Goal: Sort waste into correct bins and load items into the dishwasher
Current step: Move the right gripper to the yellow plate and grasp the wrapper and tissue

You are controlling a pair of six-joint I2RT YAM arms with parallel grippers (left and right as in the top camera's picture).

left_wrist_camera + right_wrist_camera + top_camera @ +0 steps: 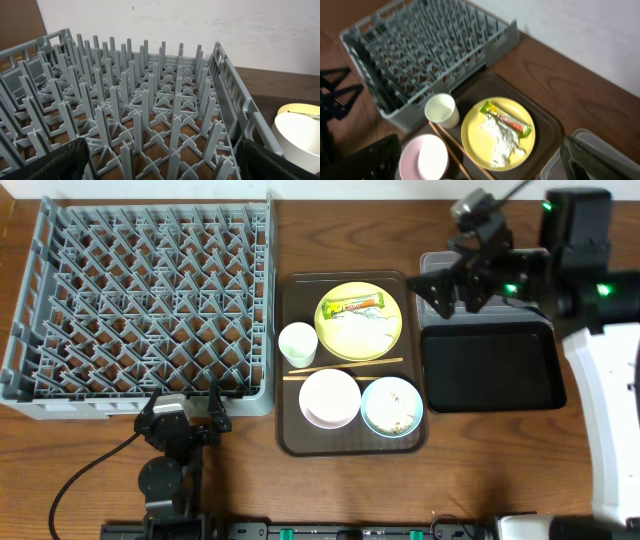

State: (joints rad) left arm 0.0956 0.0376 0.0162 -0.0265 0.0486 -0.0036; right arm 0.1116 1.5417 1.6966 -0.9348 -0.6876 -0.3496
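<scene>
Jaws wide and empty, the left gripper (185, 408) sits at the rack's (150, 300) near edge, the right gripper (440, 290) over the clear tub (430, 260) beside the black tray (490, 370). The plate (385, 330) with wrapper (354, 306) and tissue (501, 140), cup (297, 344), white bowl (329, 397), blue bowl (391, 406) and chopsticks (345, 368) lie on the brown tray (290, 435).

The left arm (165, 470), just in front of the grey dish rack (80, 402), is black and chunky. A thin black cable (85, 470) curls off it. The right arm (560, 250), far to the right of the rack, is black too, with little green lights (510, 288), a small camera (478, 205) and a big white cover (612, 380). Its fingers (370, 160) are black and bumpy.
</scene>
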